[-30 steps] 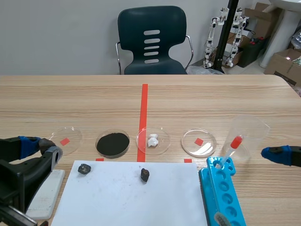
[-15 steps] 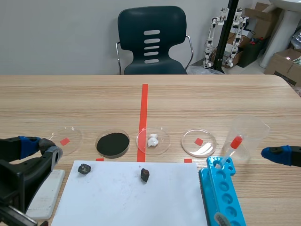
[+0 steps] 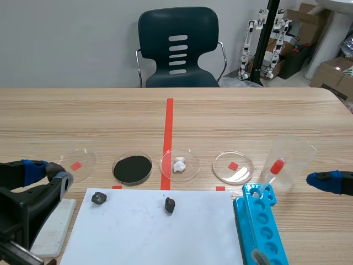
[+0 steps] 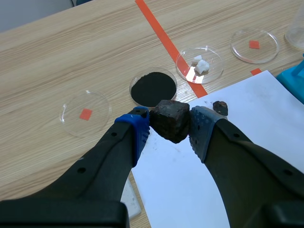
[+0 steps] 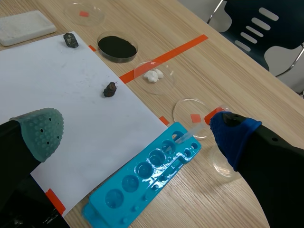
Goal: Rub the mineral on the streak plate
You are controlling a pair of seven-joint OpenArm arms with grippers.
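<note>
A dark, blocky mineral [image 4: 169, 120] is pinched between the pads of my left gripper [image 4: 170, 124], which is shut on it above the near-left corner of the white paper [image 4: 228, 142]. In the scene view that gripper [image 3: 48, 172] hangs over the white streak plate [image 3: 55, 226], which lies left of the paper; the plate [image 5: 26, 23] also shows in the right wrist view. Two more dark minerals [image 3: 99, 197] [image 3: 170, 205] rest on the paper. My right gripper [image 5: 137, 133] is open and holds nothing, off at the table's right side [image 3: 330, 182].
Behind the paper [image 3: 154, 232] stand an empty petri dish [image 3: 77, 164], a dish of black powder [image 3: 132, 168], a dish with white lumps [image 3: 180, 164] and another empty dish [image 3: 233, 167]. A blue tube rack [image 3: 259, 226] with a dropper in it and a clear beaker sit at the right.
</note>
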